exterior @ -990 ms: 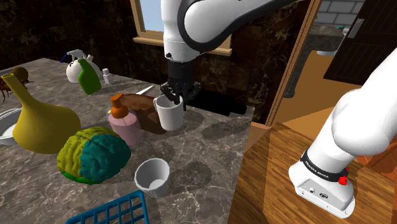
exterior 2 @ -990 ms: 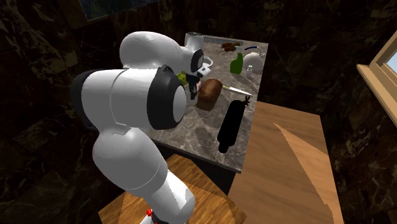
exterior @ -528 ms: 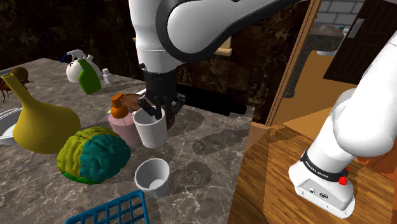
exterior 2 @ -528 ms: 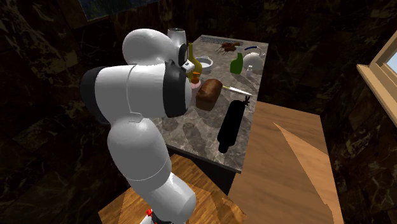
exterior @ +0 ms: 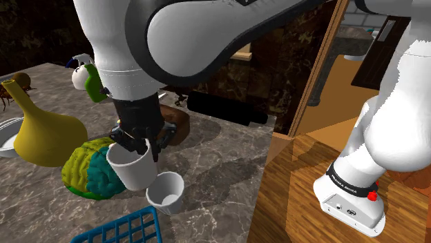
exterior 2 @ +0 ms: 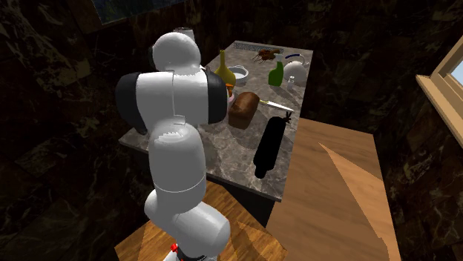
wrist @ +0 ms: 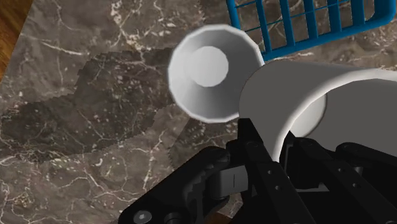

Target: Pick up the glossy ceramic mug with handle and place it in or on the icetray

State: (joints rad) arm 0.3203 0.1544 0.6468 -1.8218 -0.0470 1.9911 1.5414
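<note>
1. White glossy mug [exterior: 131, 171] hangs clear of the grey marble desk [exterior: 221, 159], tipped a little. The black hand [exterior: 138, 143] is nearly closed on its rim wall, one finger inside and one outside.
2. Just beside and below it a second white cup [exterior: 166, 191] stands upright on the desk. In the wrist view the mug overlaps this cup's edge.
3. Past that cup lies the blue grid ice tray [exterior: 121, 231], cut off by the shoulder view's lower edge.
4. Bare marble runs from the mug toward the shoulder view's right, up to the desk's edge and the wooden floor [exterior: 304, 179].
5. Close on the shoulder view's left sit a lumpy yellow, green and teal ball [exterior: 90, 169], partly behind the mug, and a yellow gourd-shaped vase [exterior: 41, 134].
6. Behind the arm are a brown loaf [exterior 2: 243, 109], a black cylinder [exterior: 224, 110] and a green spray bottle [exterior: 92, 84], the bottle partly covered by the arm.
</note>
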